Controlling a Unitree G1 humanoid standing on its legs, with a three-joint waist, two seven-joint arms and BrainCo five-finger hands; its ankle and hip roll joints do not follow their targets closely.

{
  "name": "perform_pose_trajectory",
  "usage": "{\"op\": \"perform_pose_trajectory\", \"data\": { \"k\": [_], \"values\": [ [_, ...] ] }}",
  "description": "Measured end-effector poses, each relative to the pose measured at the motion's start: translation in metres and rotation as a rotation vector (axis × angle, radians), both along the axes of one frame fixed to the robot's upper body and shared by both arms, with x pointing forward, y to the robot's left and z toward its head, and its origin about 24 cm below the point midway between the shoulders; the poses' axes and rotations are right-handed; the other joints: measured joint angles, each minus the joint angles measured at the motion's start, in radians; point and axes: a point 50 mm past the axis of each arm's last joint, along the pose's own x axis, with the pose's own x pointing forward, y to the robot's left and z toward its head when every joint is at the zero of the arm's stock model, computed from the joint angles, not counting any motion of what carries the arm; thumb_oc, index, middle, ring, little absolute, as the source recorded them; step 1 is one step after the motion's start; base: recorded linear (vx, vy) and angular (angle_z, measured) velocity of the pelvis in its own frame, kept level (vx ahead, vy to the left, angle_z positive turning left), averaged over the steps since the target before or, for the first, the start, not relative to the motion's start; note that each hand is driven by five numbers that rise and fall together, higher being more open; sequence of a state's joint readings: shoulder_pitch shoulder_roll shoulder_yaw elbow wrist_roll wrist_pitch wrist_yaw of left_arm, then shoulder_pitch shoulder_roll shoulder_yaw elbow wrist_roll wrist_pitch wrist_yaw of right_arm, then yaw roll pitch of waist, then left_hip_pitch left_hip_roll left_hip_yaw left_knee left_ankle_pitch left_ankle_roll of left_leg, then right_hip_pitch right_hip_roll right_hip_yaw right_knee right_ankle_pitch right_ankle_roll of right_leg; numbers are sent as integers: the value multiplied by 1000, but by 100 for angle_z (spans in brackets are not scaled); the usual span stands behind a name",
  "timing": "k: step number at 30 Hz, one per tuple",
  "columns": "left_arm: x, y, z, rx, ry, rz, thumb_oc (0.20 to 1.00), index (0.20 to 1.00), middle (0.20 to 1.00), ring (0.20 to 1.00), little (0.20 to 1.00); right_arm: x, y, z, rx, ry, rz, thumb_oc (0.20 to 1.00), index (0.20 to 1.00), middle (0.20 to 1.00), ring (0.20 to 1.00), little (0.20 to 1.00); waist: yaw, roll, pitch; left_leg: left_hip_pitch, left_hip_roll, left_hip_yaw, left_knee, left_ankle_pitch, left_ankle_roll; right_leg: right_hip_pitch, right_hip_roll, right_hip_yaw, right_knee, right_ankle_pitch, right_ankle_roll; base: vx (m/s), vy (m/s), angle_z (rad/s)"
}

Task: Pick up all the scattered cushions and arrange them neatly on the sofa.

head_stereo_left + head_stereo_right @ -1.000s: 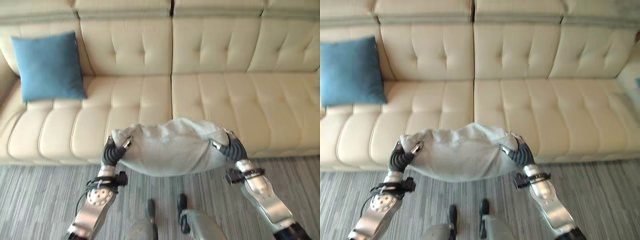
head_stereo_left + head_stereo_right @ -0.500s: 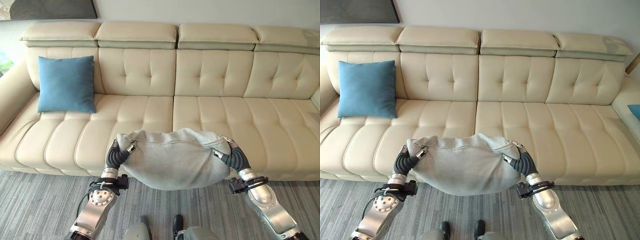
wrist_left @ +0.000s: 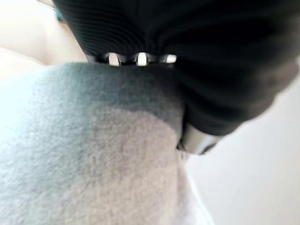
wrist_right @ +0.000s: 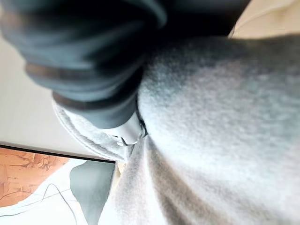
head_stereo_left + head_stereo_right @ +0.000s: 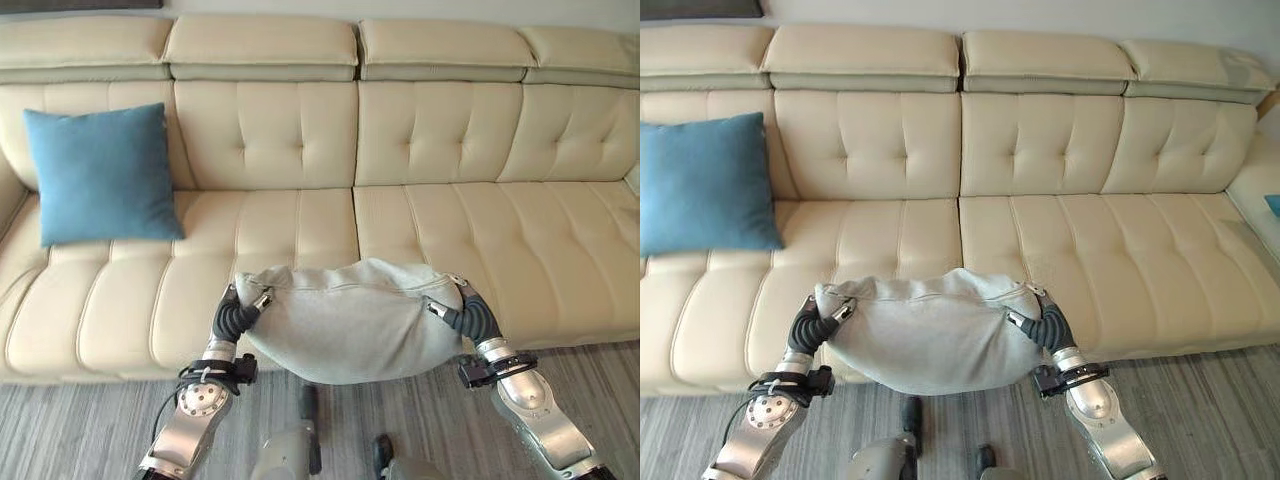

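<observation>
The grey cushion (image 5: 352,318) hangs between the two hands, its long axis running left to right, level with the sofa's (image 5: 480,210) near seat edge and in front of the middle seats. The left hand (image 5: 236,312) clamps its left end and the right hand (image 5: 462,312) its right end, fingers curled into the fabric at both ends. A blue cushion (image 5: 100,172) leans upright against the backrest at far left. The bare seat lies just beyond the grey cushion, so the placing move is probably forward, both hands equally near.
</observation>
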State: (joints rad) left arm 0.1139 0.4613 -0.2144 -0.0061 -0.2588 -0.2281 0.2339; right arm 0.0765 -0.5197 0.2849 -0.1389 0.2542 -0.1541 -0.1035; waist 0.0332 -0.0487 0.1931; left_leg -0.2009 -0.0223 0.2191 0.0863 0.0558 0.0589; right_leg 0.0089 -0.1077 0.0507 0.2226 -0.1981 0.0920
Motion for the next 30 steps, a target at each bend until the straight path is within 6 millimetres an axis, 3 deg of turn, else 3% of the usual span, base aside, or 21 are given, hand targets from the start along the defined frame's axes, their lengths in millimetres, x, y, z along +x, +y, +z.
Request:
{"op": "perform_pose_trajectory", "data": {
  "k": [1, 5, 6, 8, 10, 11, 15, 17, 19, 20, 22, 27, 30],
  "values": [
    [2, 9, 4, 15, -14, 30, 200, 200, 200, 200, 200, 7, 11, 5, 14, -21, 39, 200, 200, 200, 200, 200, 16, -24, -10, 20, -27, 54, 1, -7, 37, -32, -28, 8, 136, -19, 41, 118, 83, -61],
    [11, 18, 18, 54, -64, 38, 200, 200, 200, 200, 200, 17, 20, 17, -2, -75, 74, 200, 200, 200, 200, 200, 27, -22, -9, 40, -39, 58, -15, -18, 51, -69, -45, -11, 198, -26, 81, 120, 37, -38],
    [10, 22, 18, 58, -65, 51, 200, 200, 200, 200, 200, 20, 26, 21, -17, -95, 102, 200, 200, 200, 200, 200, 29, -14, -4, 81, -38, 59, -52, -18, 55, -85, -78, -69, 167, -29, 88, 157, -30, -46],
    [10, 22, 18, 64, -62, 43, 200, 200, 200, 200, 200, 20, 25, 21, -18, -93, 102, 200, 200, 200, 200, 200, 1, -8, -7, 119, -37, 55, -72, -13, 60, -96, -95, -81, 65, -13, 87, 169, -85, -2],
    [8, 22, 16, 60, -53, 45, 200, 200, 200, 200, 200, 21, 26, 23, -16, -100, 105, 200, 200, 200, 200, 200, -4, -9, -7, 125, -34, 63, -80, -16, 56, -136, -113, -105, -18, 44, 94, 110, -101, 8],
    [7, 22, 13, 58, -43, 46, 200, 200, 200, 200, 200, 21, 26, 22, -17, -96, 104, 200, 200, 200, 200, 200, -8, -9, -7, 125, -35, 58, -81, -19, 50, -155, -124, -109, -70, 105, 93, 137, -143, 6],
    [-1, 21, 3, 39, -3, 61, 200, 200, 200, 200, 200, 20, 26, 16, -25, -69, 117, 200, 200, 200, 200, 200, -22, -4, -7, 138, -33, 25, -89, -31, 44, -189, -130, -106, -194, 236, 92, 144, -218, 21],
    [-1, 17, 0, 23, 7, 49, 200, 200, 200, 200, 200, 14, 19, 6, -30, -27, 97, 200, 200, 200, 200, 200, -49, -12, -13, 145, -42, -44, -90, -7, 8, -148, -118, -75, -225, 280, 73, 107, -241, 94],
    [-9, 16, -9, 10, 40, 52, 200, 200, 200, 200, 200, 14, 18, 1, -37, -4, 98, 200, 200, 200, 200, 200, -44, -9, -19, 158, -23, -55, -91, -7, -21, -133, -95, -85, -238, 346, 45, 96, -176, 32],
    [-13, 14, -13, -3, 55, 52, 200, 200, 200, 200, 200, 13, 17, 0, -44, 2, 99, 200, 200, 200, 200, 200, -39, 18, -22, 152, 4, -77, -92, -11, -33, -118, -68, -103, -248, 343, 34, 128, -175, 19],
    [-17, 9, -18, -22, 75, 47, 200, 200, 200, 200, 200, 12, 11, -2, -79, 14, 103, 200, 200, 200, 200, 200, -41, 42, -29, 150, 44, -104, -96, -1, -53, -108, -28, -136, -259, 340, 15, 109, -151, 29],
    [-17, 3, -20, -21, 84, 8, 200, 200, 200, 200, 200, 14, -2, 3, -113, 2, 81, 200, 200, 200, 200, 200, -49, 53, -31, 153, 124, -135, -100, 4, -83, -81, 53, -172, -284, 324, -36, 108, -74, 10],
    [-8, 0, -14, -18, 54, 7, 200, 200, 200, 200, 200, 14, -3, 4, -114, -2, 72, 200, 200, 200, 200, 200, -67, 62, -35, 184, 140, -150, -137, 13, -95, -63, 74, -184, -287, 317, -55, 118, -23, 1]
  ]
}}
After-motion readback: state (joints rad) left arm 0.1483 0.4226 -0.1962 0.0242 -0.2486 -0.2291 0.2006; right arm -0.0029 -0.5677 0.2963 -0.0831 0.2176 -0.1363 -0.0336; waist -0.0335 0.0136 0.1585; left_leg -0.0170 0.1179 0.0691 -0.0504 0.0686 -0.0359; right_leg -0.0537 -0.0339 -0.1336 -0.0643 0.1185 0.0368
